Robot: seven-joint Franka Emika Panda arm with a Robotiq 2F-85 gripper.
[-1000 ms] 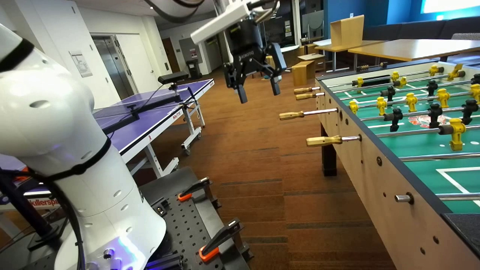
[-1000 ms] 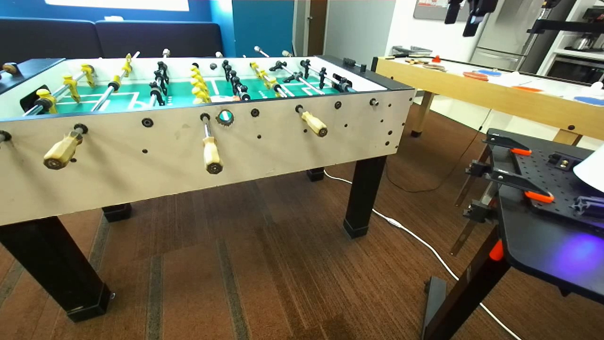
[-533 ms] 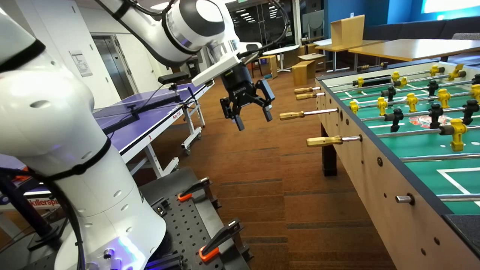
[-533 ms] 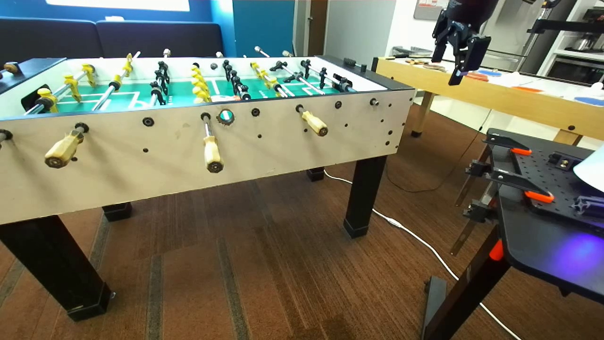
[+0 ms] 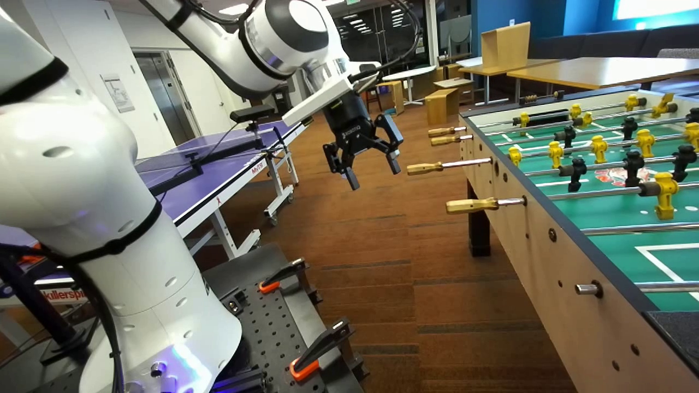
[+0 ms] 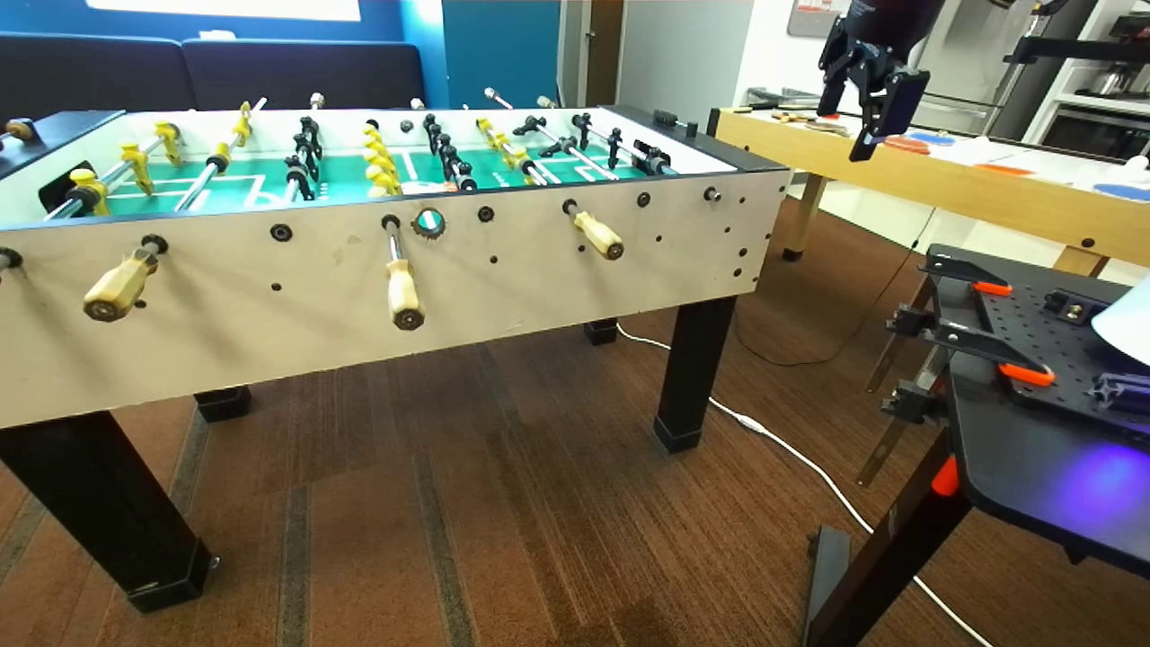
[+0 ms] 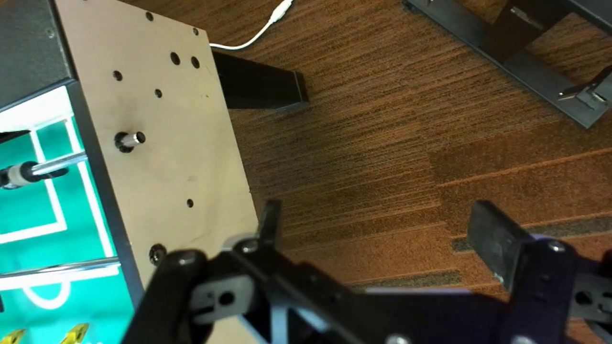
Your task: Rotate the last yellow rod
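The foosball table's side panel point(image 5: 546, 273) has several rods with yellowish wooden handles. The handle nearest my gripper in an exterior view point(image 6: 597, 235) also shows in an exterior view point(image 5: 472, 205). More handles point(image 5: 425, 168) point(image 6: 404, 296) point(image 6: 121, 288) stick out farther along. I cannot tell which rod is the last yellow one. Yellow players point(image 5: 665, 195) sit on some rods. My gripper point(image 5: 374, 174) is open and empty, in the air beside the table and apart from every handle. It also shows in an exterior view point(image 6: 846, 124) and, with fingers wide apart, in the wrist view point(image 7: 377, 212).
A bare rod end point(image 7: 136, 139) without a handle sticks out near the table's corner. The robot's black cart point(image 6: 1033, 467) carries orange-tipped clamps point(image 5: 322, 349). A purple ping-pong table point(image 5: 218, 164) stands behind the arm. A white cable point(image 6: 809, 467) lies on the floor.
My gripper has come down a little beside the table, but is still well above the handles. Over the last half second it has barely moved. It stays open.
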